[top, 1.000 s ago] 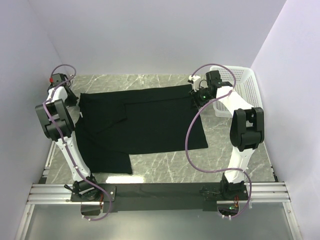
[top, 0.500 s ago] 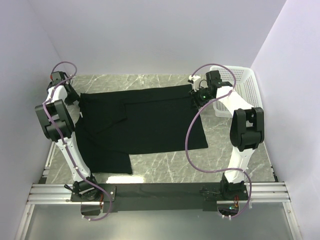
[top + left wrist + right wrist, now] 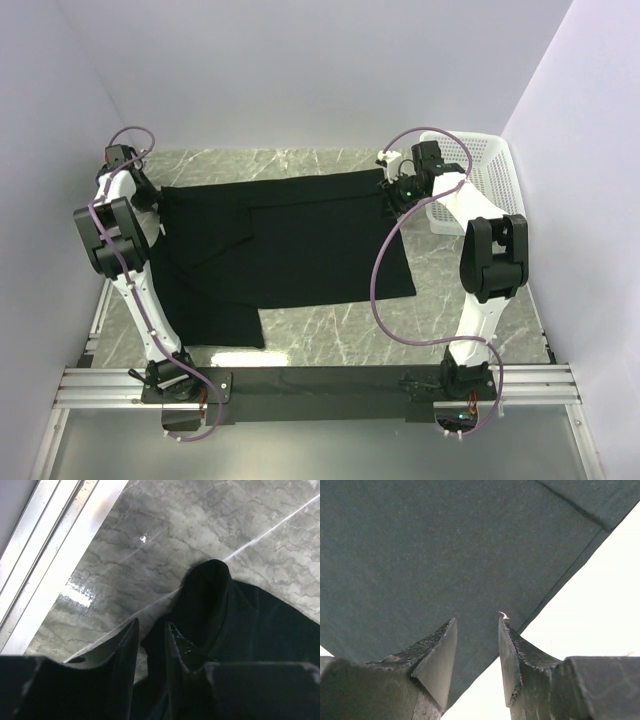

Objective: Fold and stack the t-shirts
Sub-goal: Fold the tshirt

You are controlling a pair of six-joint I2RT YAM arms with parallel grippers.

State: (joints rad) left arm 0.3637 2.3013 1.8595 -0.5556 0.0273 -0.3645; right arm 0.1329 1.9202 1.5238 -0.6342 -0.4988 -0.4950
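- The t-shirt point(image 3: 300, 240) is plain black cloth, spread flat across the middle of the worktop point(image 3: 460, 300). It reaches from the far-left corner, by the left arm, almost to the basket on the right.
- Its outline is uneven. The left part runs nearer to the arm bases than the right part, which ends in a straight near edge. Faint creases and an overlapping layer cross its left half.
- Close up, the fabric is a matte, fine knit with a stitched hem along the edge. At the far-left corner a small rounded flap of cloth pokes out onto the bare stone.
- The worktop is grey marble-patterned stone with pale veins, and it is glossy enough to catch glare. A ribbed aluminium rail point(image 3: 65, 545) runs along its left edge.
- The two white-and-black arms reach to the shirt's far corners, one on each side, with a looping purple cable point(image 3: 380, 290) hanging from each.
- The white perforated plastic basket point(image 3: 490, 170) stands at the far right. It sits just behind the right arm's wrist and beside the shirt's far-right corner.
- The left hand point(image 3: 151, 625) sits low over the far-left corner. Its dark fingers are parted a little, cloth and a sliver of stone show in the gap, and nothing is pinched.
- The right hand point(image 3: 477, 621) hangs over the far-right corner above the hem. Its fingers stand moderately apart and hold nothing.
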